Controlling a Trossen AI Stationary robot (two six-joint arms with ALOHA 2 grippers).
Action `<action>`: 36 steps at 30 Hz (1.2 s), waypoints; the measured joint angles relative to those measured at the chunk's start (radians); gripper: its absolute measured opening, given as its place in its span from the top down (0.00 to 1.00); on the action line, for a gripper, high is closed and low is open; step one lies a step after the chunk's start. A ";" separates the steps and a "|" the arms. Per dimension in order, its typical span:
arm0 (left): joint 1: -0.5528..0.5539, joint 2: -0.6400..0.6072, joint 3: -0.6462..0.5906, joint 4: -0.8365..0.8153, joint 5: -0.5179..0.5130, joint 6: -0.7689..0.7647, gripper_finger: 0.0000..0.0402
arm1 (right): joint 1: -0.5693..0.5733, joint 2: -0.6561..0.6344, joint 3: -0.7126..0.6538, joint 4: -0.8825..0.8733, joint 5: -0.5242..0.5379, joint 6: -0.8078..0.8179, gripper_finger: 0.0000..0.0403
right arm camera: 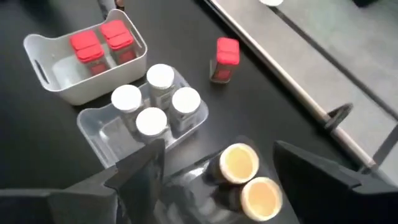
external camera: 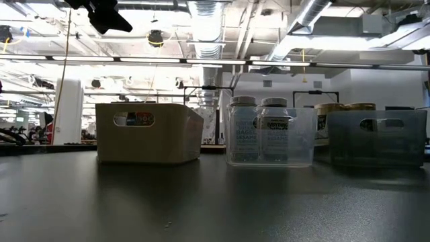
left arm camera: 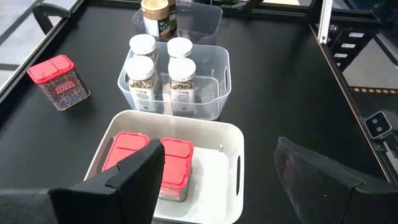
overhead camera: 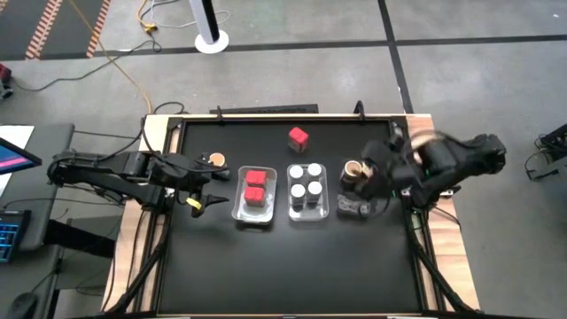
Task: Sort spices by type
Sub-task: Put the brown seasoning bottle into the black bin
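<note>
Though partly blurred — right pincer (overhead camera: 372,177) open.

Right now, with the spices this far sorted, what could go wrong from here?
The right gripper, open, hovers right over two tan-lidded jars in the dark tray; coming down off-centre could tip them. One red box stands alone behind the trays and could get knocked over. A tan-lidded jar close by the left gripper could be nudged away.

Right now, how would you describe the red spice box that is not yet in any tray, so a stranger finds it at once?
Start at the row of three trays on the black table. The white tray on the left holds two red boxes. The lone red box stands upright on bare table beyond the middle tray of white-lidded jars, the only red-lidded box outside a tray.
</note>
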 joint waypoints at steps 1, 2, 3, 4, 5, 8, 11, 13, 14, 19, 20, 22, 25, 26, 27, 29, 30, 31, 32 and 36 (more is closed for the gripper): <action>0.000 0.000 0.000 0.000 0.000 0.000 0.27 | 0.032 -0.012 -0.043 0.001 0.031 0.068 0.19; 0.000 0.000 0.000 -0.001 -0.001 0.000 0.27 | 0.059 -0.024 -0.091 0.002 0.063 0.147 0.19; 0.000 0.000 0.000 -0.001 -0.001 0.000 0.27 | 0.088 -0.036 -0.142 0.004 0.094 0.219 0.19; 0.000 0.000 0.000 -0.001 -0.001 0.000 0.27 | 0.117 -0.047 -0.193 0.006 0.124 0.295 0.19; 0.000 0.000 0.000 -0.001 -0.002 0.000 0.27 | 0.142 -0.055 -0.242 0.016 0.146 0.370 0.19; 0.000 0.000 0.000 -0.003 -0.006 0.000 0.27 | 0.200 -0.068 -0.381 0.088 0.171 0.559 0.19; 0.000 0.000 0.000 -0.004 -0.018 0.000 0.27 | 0.245 -0.070 -0.493 0.191 0.207 0.674 0.20; 0.000 0.000 0.000 -0.005 -0.025 0.000 0.27 | 0.264 -0.070 -0.550 0.267 0.219 0.684 0.20; 0.000 0.000 0.000 -0.004 -0.026 0.000 0.27 | 0.272 -0.069 -0.573 0.294 0.220 0.682 0.20; 0.000 0.000 0.000 -0.006 -0.076 0.000 0.27 | 0.308 -0.094 -0.642 0.365 0.216 0.676 0.20; 0.000 0.000 0.000 -0.005 -0.088 0.000 0.27 | 0.313 -0.106 -0.649 0.371 0.216 0.676 0.20; 0.000 0.000 0.000 -0.006 -0.099 0.000 0.27 | 0.326 -0.141 -0.667 0.384 0.221 0.660 0.20; 0.000 0.000 0.000 -0.005 -0.104 0.000 0.27 | 0.344 -0.207 -0.702 0.421 0.224 0.577 0.22; 0.000 0.000 0.000 -0.005 -0.104 0.000 0.27 | 0.349 -0.232 -0.712 0.436 0.224 0.542 0.23; 0.000 0.000 0.000 -0.004 -0.104 0.000 0.27 | 0.351 -0.257 -0.725 0.452 0.224 0.503 0.23; 0.000 0.000 0.000 -0.004 -0.104 0.000 0.27 | 0.353 -0.318 -0.759 0.491 0.224 0.431 0.24; 0.000 0.000 0.000 -0.004 -0.104 0.000 0.27 | 0.353 -0.350 -0.779 0.513 0.218 0.395 0.24; 0.000 0.000 0.000 -0.004 -0.104 0.000 0.27 | 0.350 -0.379 -0.800 0.529 0.210 0.360 0.25; 0.000 0.000 0.000 -0.004 -0.104 0.000 0.27 | 0.345 -0.410 -0.822 0.549 0.206 0.326 0.25; 0.000 0.000 0.000 0.005 -0.105 -0.015 0.27 | 0.291 -0.520 -0.907 0.653 0.160 0.165 0.25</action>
